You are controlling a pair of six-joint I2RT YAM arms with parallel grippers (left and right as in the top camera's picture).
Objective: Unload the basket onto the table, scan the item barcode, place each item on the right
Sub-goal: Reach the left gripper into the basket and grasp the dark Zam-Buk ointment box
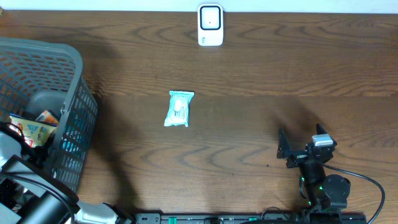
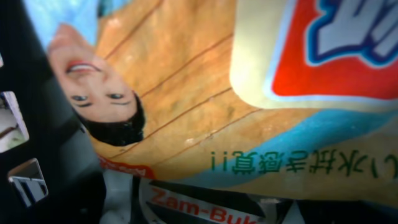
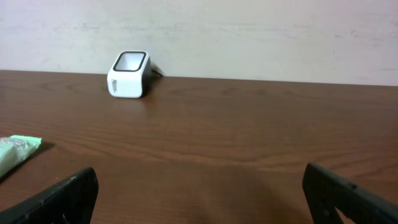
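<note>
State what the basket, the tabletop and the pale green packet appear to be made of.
Basket: grey moulded plastic, matt, judging by its uniform lattice walls and thick rim. Tabletop: dark brown wood or wood-look laminate, with grain lines and a soft sheen. Pale green packet: likely thin plastic film, slightly glossy, with a flat sealed end.

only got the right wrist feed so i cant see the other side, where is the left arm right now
Observer: The left arm reaches down into a grey basket at the table's left edge.
Operator: whats it looking at in there
Observer: An orange packet of floor wipes with a woman's face printed on it fills the left wrist view.
Operator: and the green packet at my left edge
Observer: It lies whole and alone mid-table, well apart from the basket and both arms.
</note>
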